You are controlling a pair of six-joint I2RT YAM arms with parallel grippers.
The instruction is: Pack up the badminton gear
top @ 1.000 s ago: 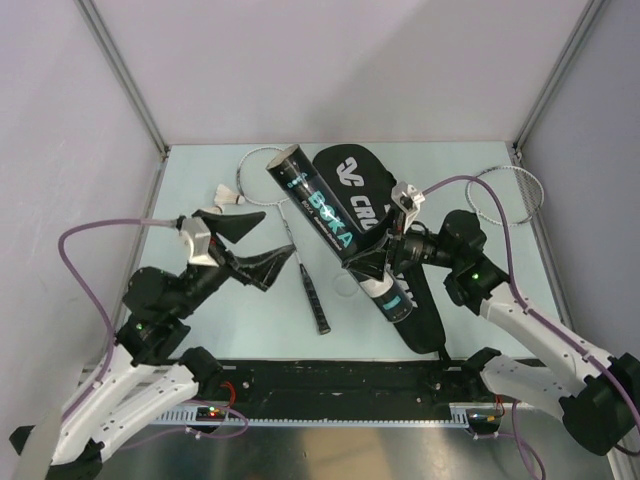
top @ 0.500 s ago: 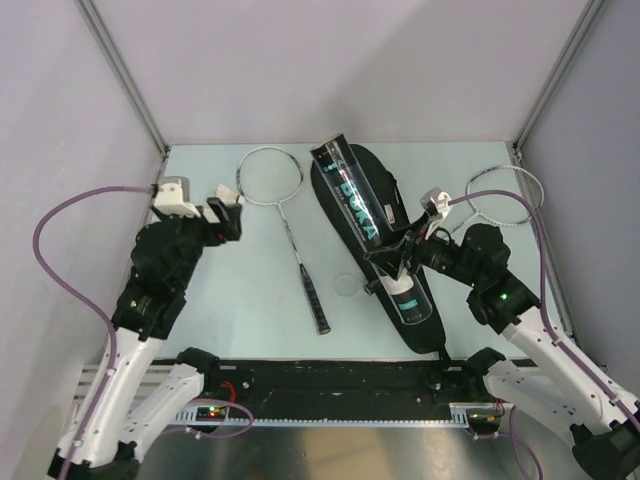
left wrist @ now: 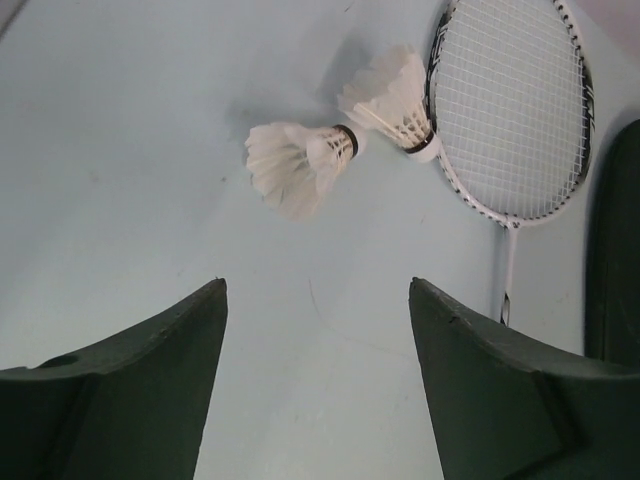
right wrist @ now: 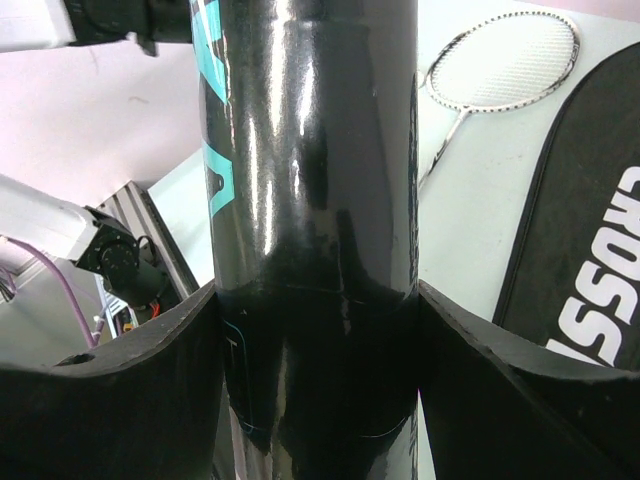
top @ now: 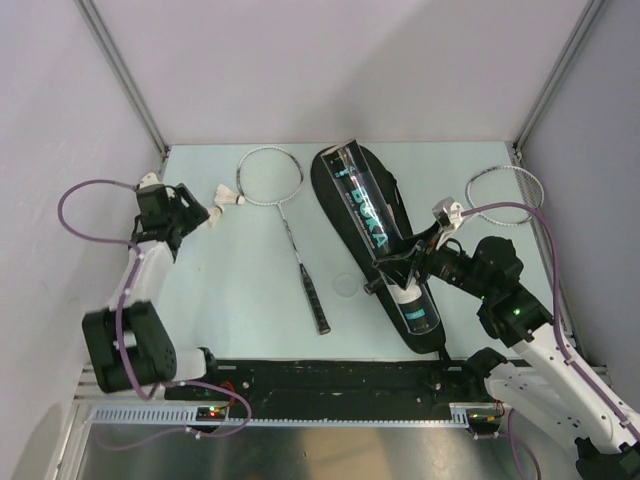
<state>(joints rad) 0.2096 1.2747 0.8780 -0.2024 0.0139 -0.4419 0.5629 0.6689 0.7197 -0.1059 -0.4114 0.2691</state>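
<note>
My left gripper [top: 200, 211] is open and empty at the far left of the table, just short of two white shuttlecocks [top: 231, 197]. In the left wrist view the shuttlecocks [left wrist: 300, 165] lie side by side ahead of the gripper [left wrist: 318, 290], next to a silver racquet's head [left wrist: 510, 110]. That racquet [top: 290, 230] lies mid-table, handle toward me. My right gripper [top: 396, 268] is shut on the black tube [top: 375, 225], held tilted over the black CROSSWAY bag [top: 330, 180]. The wrist view shows the tube [right wrist: 310, 200] filling the jaws. A second racquet [top: 505, 195] lies far right.
A faint round clear disc [top: 347, 285] lies on the table between the racquet handle and the bag. Grey walls with metal posts close in the table on three sides. The bag [right wrist: 590, 250] and a racquet head [right wrist: 510, 60] show behind the tube.
My left arm has swung back to the far left and now points at the shuttlecocks. My right gripper has turned the tube only a little, and it still lies along the bag.
</note>
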